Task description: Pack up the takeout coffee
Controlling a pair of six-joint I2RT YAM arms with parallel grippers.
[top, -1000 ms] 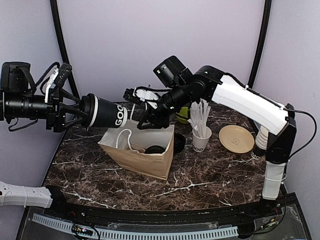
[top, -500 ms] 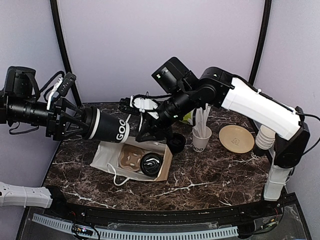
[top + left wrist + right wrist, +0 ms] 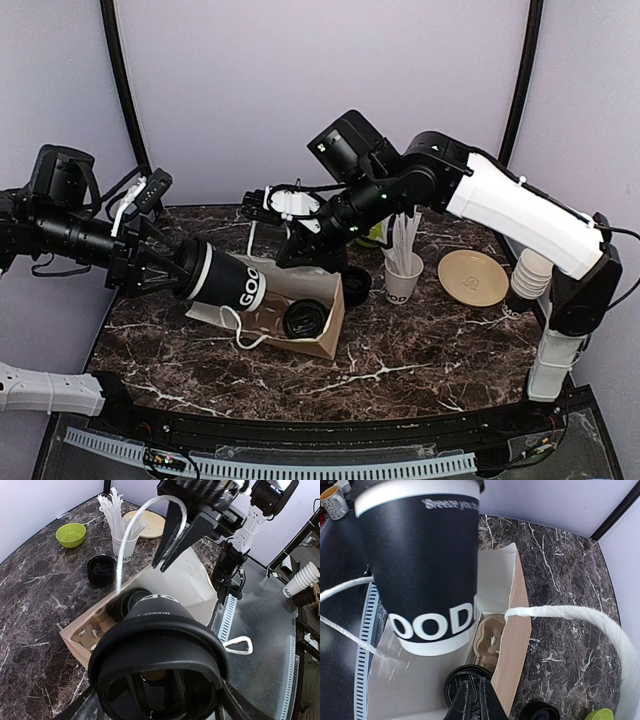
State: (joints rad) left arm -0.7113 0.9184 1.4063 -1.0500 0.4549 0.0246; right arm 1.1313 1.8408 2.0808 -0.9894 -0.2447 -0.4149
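**Coffee at the mouth of the bag, not yet seated**

The step in hand is lowering the takeout coffee into the paper bag. The left gripper has its fingers spread wide and clamped around the lidded end. The cup hangs in the air over the left side of the bag's opening.

The right gripper hovers above the far edge of the bag with its fingers drawn together. The white handle loops up over them, which holds the mouth open. Whether the cord is actually pinched cannot be told.

The cup lies far from upright. Its long axis runs left to right and slopes downward, with the lid to the left inside the gripper and the base pointing right and down at the opening.

Inside the bag sits a cardboard carrier, with another lidded cup on its right side. The next move probably calls for bringing the cup upright over a free carrier slot before letting go. Released at this tilt, it would likely tip.
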